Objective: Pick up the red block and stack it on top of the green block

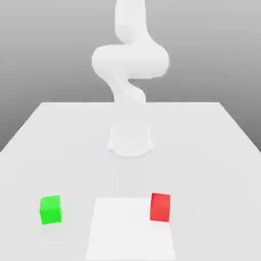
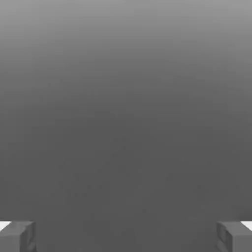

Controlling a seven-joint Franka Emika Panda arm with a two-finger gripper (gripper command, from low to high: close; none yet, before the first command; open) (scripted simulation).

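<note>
Matt, plain surfaces throughout

The red block [image 1: 160, 207] and green block [image 1: 51, 209] look matt and smooth; the white tabletop [image 1: 214, 153] is smooth and unglossed; the arm [image 1: 130, 61] a soft, smooth white.

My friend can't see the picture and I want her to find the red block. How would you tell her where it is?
Start at the big white table with the white robot arm standing on it. Come to the near edge, on the exterior view's right, on the far right corner of a brighter white square patch. The red block sits there; the green block, the same size, sits apart on the left.
</note>
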